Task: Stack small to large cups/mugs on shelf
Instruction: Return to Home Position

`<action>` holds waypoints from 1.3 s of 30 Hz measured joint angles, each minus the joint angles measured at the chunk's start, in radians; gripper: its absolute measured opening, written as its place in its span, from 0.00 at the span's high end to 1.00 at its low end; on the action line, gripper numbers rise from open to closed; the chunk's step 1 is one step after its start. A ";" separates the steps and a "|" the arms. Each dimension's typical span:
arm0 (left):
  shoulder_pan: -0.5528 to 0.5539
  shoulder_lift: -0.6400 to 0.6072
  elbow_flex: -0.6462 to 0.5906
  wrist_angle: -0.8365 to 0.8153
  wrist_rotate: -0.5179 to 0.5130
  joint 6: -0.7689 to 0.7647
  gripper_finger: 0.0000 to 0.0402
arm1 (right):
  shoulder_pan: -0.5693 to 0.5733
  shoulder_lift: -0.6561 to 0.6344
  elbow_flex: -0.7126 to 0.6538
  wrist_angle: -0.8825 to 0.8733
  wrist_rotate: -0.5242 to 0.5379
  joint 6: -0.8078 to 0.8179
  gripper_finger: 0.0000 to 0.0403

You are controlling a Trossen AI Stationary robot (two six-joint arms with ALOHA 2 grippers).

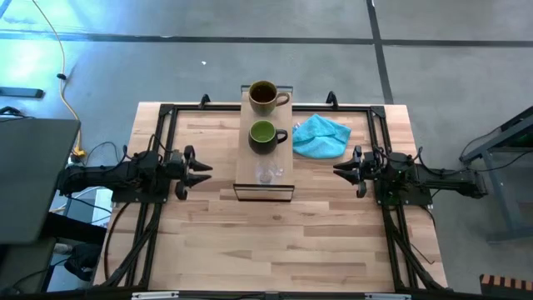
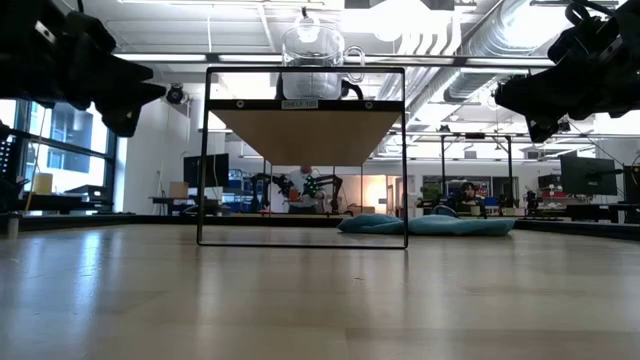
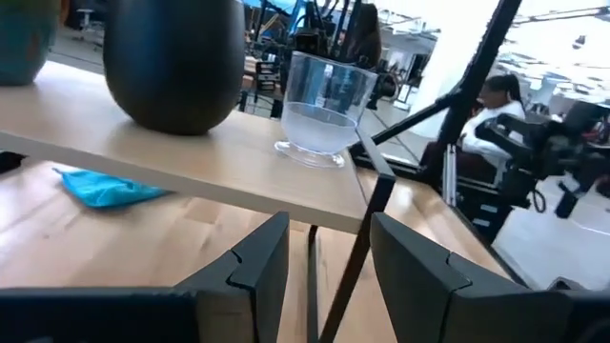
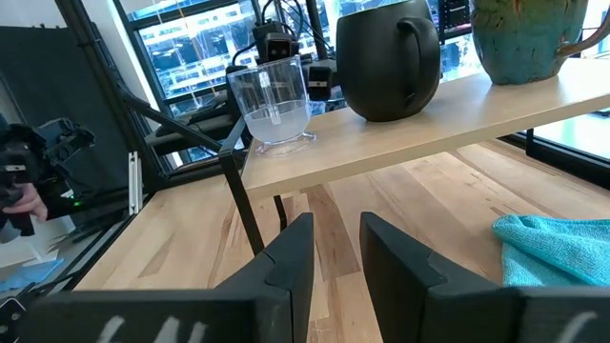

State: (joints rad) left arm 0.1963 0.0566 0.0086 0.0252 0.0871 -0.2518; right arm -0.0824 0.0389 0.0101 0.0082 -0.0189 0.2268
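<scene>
Both arms: I see one at each side of the table (image 1: 275, 242), well apart.
Left gripper (image 1: 203, 170): it sits left of the shelf (image 1: 246, 167) and points toward its near end. In its wrist view the fingers (image 3: 257, 262) stand parted with nothing between them.
Shelf: a light board on a dark frame at the table's middle, running from the far edge toward the near side.
Brown mug (image 1: 263, 96): upright at the shelf's far end, handle to the right.
Green mug (image 1: 264, 135): upright at the shelf's middle, just nearer than the brown mug and not touching it, handle to the right.
Glass cup (image 1: 268, 172): upright toward the shelf's near end, apart from the green mug.
Turquoise cloth (image 1: 321, 136): crumpled on the table just right of the shelf, beside the green mug.
Right gripper (image 1: 340, 170): it sits right of the shelf and points toward its near end. I see a narrow gap between its fingers, and it is empty.
</scene>
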 joint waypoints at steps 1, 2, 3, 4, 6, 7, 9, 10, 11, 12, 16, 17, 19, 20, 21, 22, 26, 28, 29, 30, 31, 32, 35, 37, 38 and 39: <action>0.000 0.000 0.000 -0.001 -0.010 0.000 0.66 | 0.000 0.000 0.000 0.000 0.000 0.000 0.80; 0.000 0.000 0.000 -0.002 -0.024 0.003 0.66 | 0.000 0.000 0.000 0.000 0.000 0.000 0.80; 0.000 0.000 0.000 -0.005 -0.038 0.004 0.66 | 0.000 0.000 0.000 0.000 0.000 0.000 0.80; 0.000 0.000 0.000 -0.007 -0.045 0.004 0.66 | 0.000 0.000 0.000 0.000 0.000 0.000 0.80; 0.000 0.000 0.000 -0.007 -0.046 0.005 0.66 | 0.000 0.000 0.000 0.000 0.000 0.000 0.80; 0.000 0.000 0.000 -0.007 -0.048 0.005 0.66 | 0.000 0.000 0.000 0.000 0.000 0.000 0.80; 0.000 0.000 0.000 -0.007 -0.062 0.011 0.66 | 0.000 0.000 0.000 0.000 0.000 0.000 0.80; 0.000 0.000 0.000 -0.008 -0.077 0.019 0.66 | 0.000 0.000 0.000 0.000 0.000 0.000 0.80; 0.000 0.000 0.000 -0.008 -0.093 0.025 0.66 | 0.000 0.000 0.000 0.000 0.000 0.000 0.80; 0.000 0.000 0.000 -0.008 -0.103 0.027 0.66 | 0.000 0.000 0.000 0.000 0.000 0.000 0.80; 0.000 0.000 0.000 -0.008 -0.107 0.100 0.66 | 0.000 0.000 0.000 0.000 0.000 0.000 0.80; 0.000 0.000 0.000 -0.008 -0.105 0.163 0.66 | 0.000 0.000 0.000 0.000 0.000 0.000 0.80; 0.000 0.000 0.000 -0.013 -0.076 0.278 0.66 | 0.000 0.000 0.000 0.000 0.000 0.000 0.80; 0.000 0.000 0.000 -0.013 -0.056 0.310 0.66 | 0.000 0.000 0.000 0.000 0.000 0.000 0.80; 0.000 0.000 0.000 -0.009 -0.039 0.320 0.66 | 0.000 0.000 0.000 0.000 0.000 0.000 0.80; 0.000 0.000 0.000 -0.006 -0.028 0.323 0.66 | 0.000 0.000 0.000 0.000 0.000 0.000 0.80; 0.000 0.000 0.000 -0.004 -0.020 0.323 0.66 | 0.000 0.000 0.000 0.000 0.000 0.000 0.80; 0.000 0.000 0.000 -0.002 -0.020 0.319 0.66 | 0.000 0.000 0.000 0.000 0.000 0.000 0.80; 0.000 0.000 0.000 -0.001 -0.020 0.319 0.66 | 0.000 0.000 0.000 0.000 0.000 0.000 0.80; 0.000 0.000 0.000 -0.001 -0.020 0.319 0.66 | 0.000 0.000 0.000 0.000 0.000 0.000 0.80; 0.000 0.000 0.000 -0.001 -0.020 0.319 0.66 | 0.000 0.000 0.000 0.000 0.000 0.000 0.80; 0.000 0.000 0.000 -0.001 -0.020 0.319 0.66 | 0.000 0.000 0.000 0.000 0.000 0.000 0.80; 0.000 0.000 0.000 -0.004 -0.030 0.324 0.66 | 0.000 0.000 0.000 0.000 0.000 0.000 0.80; 0.000 0.000 0.000 -0.004 -0.028 0.338 0.66 | 0.000 0.000 0.000 0.000 0.000 0.000 0.80; 0.000 0.000 0.000 -0.004 -0.023 0.349 0.66 | 0.000 0.000 0.000 0.000 0.000 0.000 0.80; 0.000 0.000 0.000 -0.002 -0.014 0.357 0.66 | 0.000 0.000 0.000 0.000 0.000 0.000 0.80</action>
State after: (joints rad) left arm 0.1963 0.0570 0.0090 0.0233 0.0734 0.1056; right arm -0.0822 0.0387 0.0101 0.0082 -0.0189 0.2268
